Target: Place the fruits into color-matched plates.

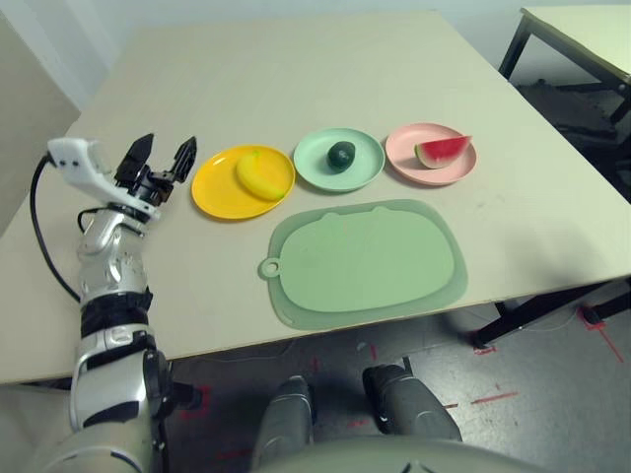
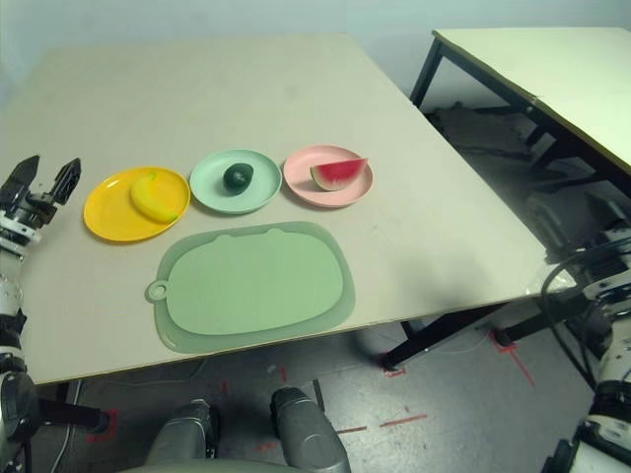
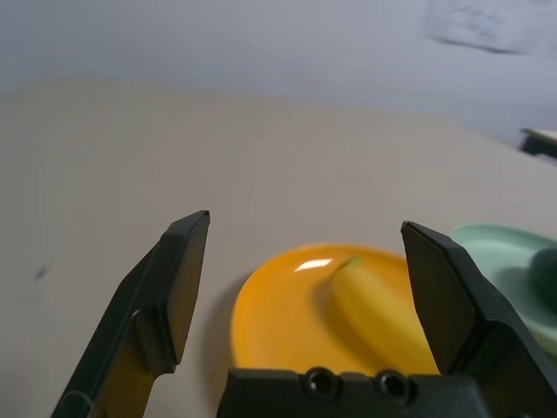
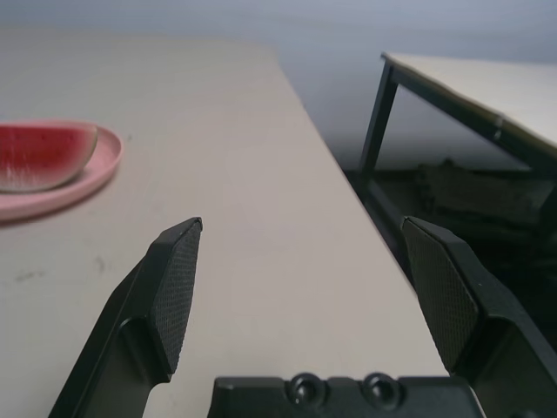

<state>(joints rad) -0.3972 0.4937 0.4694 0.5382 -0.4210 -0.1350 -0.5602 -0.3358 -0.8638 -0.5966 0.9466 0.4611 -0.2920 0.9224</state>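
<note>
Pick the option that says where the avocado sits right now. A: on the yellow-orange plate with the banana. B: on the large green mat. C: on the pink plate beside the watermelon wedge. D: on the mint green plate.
D: the avocado lies in the middle of the mint green plate, between the yellow-orange plate holding the banana and the pink plate holding the watermelon wedge.

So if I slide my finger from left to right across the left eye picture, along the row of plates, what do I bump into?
Left gripper → yellow plate with the banana → green plate with the avocado → pink plate with the watermelon wedge.
</note>
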